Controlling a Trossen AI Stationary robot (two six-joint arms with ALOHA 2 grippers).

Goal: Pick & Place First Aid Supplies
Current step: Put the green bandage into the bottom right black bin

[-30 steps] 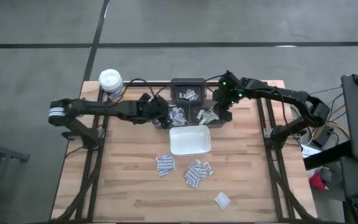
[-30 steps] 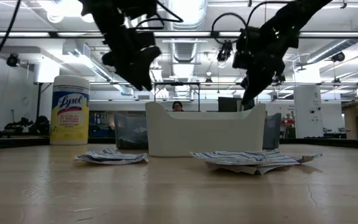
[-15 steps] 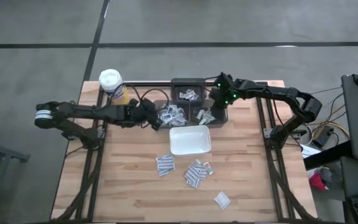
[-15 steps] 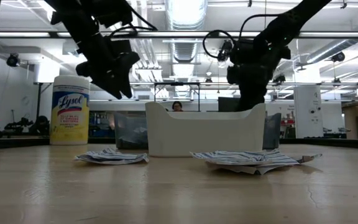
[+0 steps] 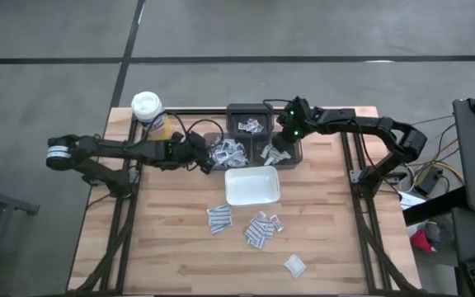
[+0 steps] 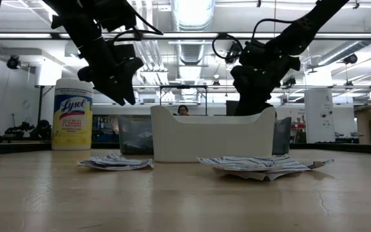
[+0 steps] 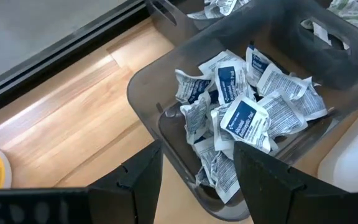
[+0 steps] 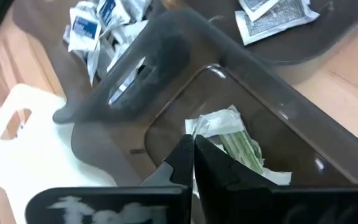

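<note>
Canister first: from above I see the yellow canister [image 5: 148,110] with its white lid at the far left corner of my table [image 5: 171,247], and just to its right my left gripper [image 5: 203,155] hovers beside the left dark bin [image 5: 225,153]. Its fingers [image 7: 138,180] stand apart with nothing between them, and through that wrist camera the bin lies right ahead of them, heaped with white and blue-printed packets [image 7: 241,118]; the nearest packets sit just beyond the fingertips, not touching them. Next along, the rear bin [image 5: 249,122] holds a few more packets, and in front of the bins the white tray [image 5: 251,186] sits on the wood. Nearer me, loose striped packets [image 5: 218,218] lie left of another cluster [image 5: 260,229], with a single packet [image 5: 293,265] well apart toward the near right. Further right, my right gripper [image 5: 285,142] is over the right-hand bin [image 8: 241,99] with its fingers [image 8: 180,163] pressed together and empty; its wrist camera shows a greenish packet [image 8: 232,140] on the bin floor just beside the fingertips, whether touching I cannot tell. In the low view the tray hides that gripper's tips, and the arm drops behind the tray's wall [image 6: 211,136]
</note>
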